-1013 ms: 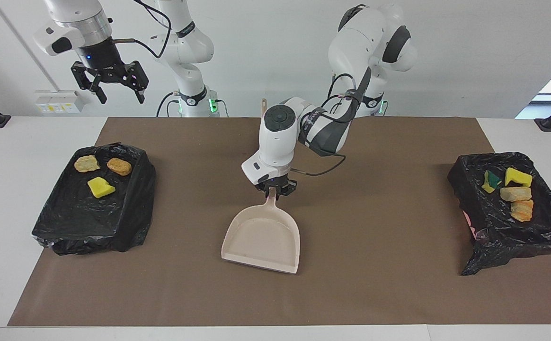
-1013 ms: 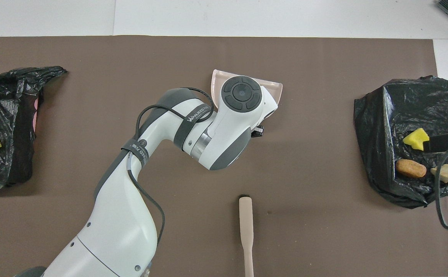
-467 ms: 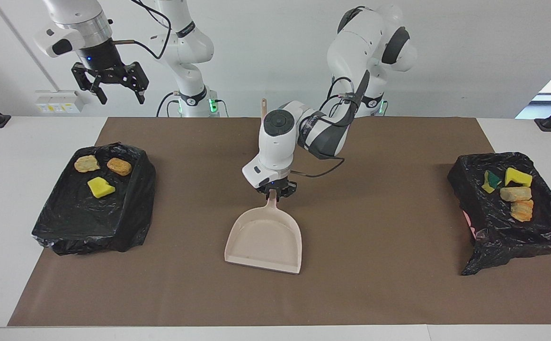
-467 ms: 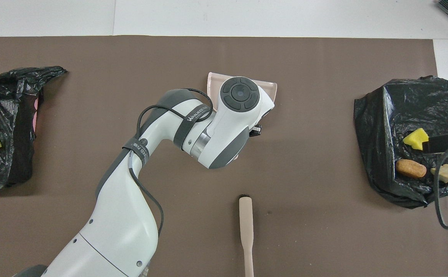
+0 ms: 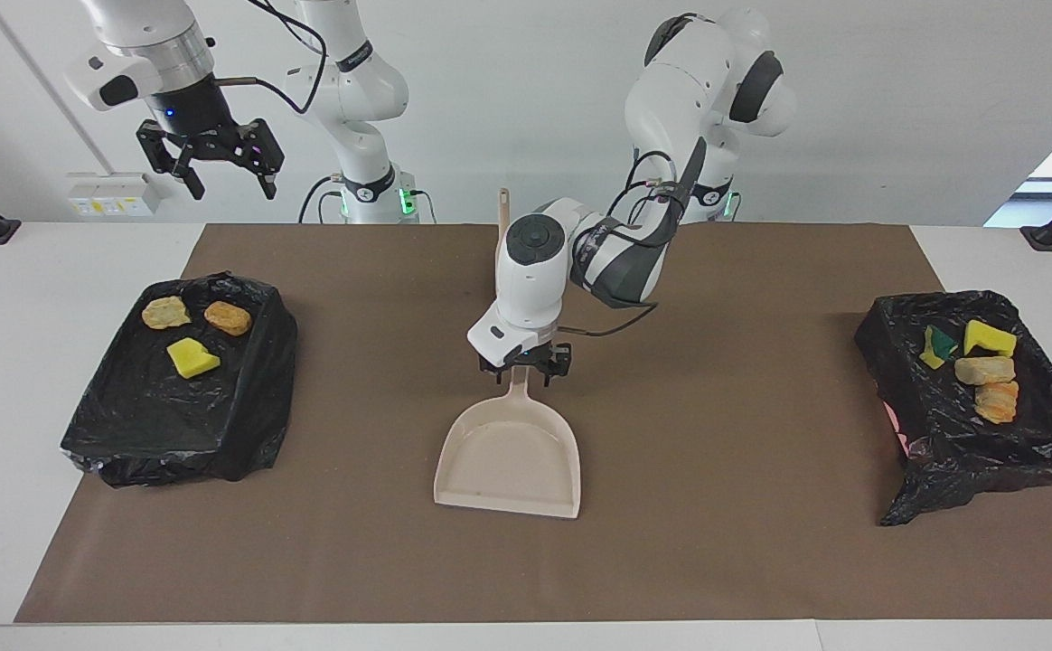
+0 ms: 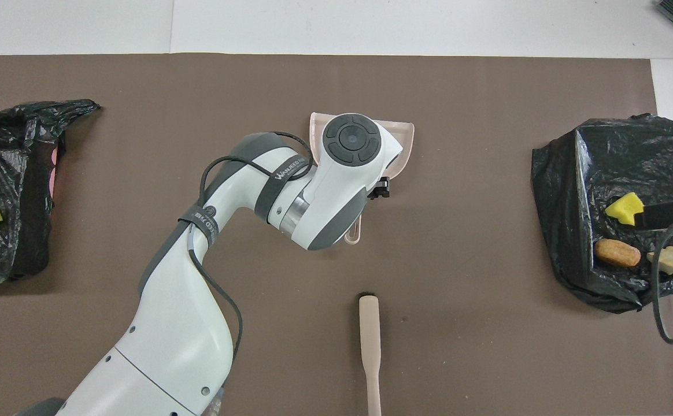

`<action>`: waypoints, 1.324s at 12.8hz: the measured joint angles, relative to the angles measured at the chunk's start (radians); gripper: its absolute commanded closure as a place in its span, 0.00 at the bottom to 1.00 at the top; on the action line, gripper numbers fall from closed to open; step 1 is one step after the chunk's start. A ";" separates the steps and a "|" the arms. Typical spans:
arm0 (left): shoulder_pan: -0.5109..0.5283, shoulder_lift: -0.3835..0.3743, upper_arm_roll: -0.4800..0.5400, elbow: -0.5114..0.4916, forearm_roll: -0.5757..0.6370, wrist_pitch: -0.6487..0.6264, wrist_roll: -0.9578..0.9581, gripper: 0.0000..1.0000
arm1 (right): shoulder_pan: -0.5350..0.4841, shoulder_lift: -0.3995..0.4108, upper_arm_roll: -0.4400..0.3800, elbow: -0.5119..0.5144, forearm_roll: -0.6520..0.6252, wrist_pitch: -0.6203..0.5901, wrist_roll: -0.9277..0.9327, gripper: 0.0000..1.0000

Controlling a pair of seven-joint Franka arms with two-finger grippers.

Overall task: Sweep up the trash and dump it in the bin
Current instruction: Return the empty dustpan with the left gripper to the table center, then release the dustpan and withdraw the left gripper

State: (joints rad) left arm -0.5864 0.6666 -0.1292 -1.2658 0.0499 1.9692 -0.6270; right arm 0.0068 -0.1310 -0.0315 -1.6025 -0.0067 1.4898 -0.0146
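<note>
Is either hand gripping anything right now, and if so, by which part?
Nothing is held. The left hand stands open over the dustpan handle; the right hand waits open, up in the air.

**Left arm low at centre, right arm raised at upper left**

In the facing view the left arm comes in from the upper right, folds at its elbow and points its wrist down at the frame's centre. The left gripper [image 5: 524, 369] hangs there with its fingers spread apart. The right arm waits, its wrist vertical in the upper left corner, the right gripper [image 5: 230, 179] up in the air with fingers wide
</note>
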 measured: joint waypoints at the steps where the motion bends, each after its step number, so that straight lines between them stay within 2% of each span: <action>1: 0.028 -0.021 0.001 -0.004 0.001 0.000 0.004 0.00 | 0.000 0.000 0.001 0.000 -0.007 0.000 0.000 0.00; 6: 0.223 -0.248 0.004 -0.136 0.001 -0.026 0.240 0.00 | -0.001 0.000 -0.001 0.000 -0.010 0.001 0.000 0.00; 13: 0.430 -0.533 0.009 -0.153 -0.011 -0.324 0.533 0.00 | -0.001 0.000 -0.001 0.000 -0.010 0.001 0.000 0.00; 17: 0.531 -0.620 0.011 -0.155 -0.063 -0.449 0.631 0.00 | -0.001 0.000 -0.001 0.000 -0.010 0.001 0.000 0.00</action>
State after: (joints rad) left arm -0.0551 0.0470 -0.1177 -1.4206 -0.0131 1.5198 0.0040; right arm 0.0054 -0.1310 -0.0322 -1.6024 -0.0166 1.4910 -0.0146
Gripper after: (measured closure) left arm 0.000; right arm 0.000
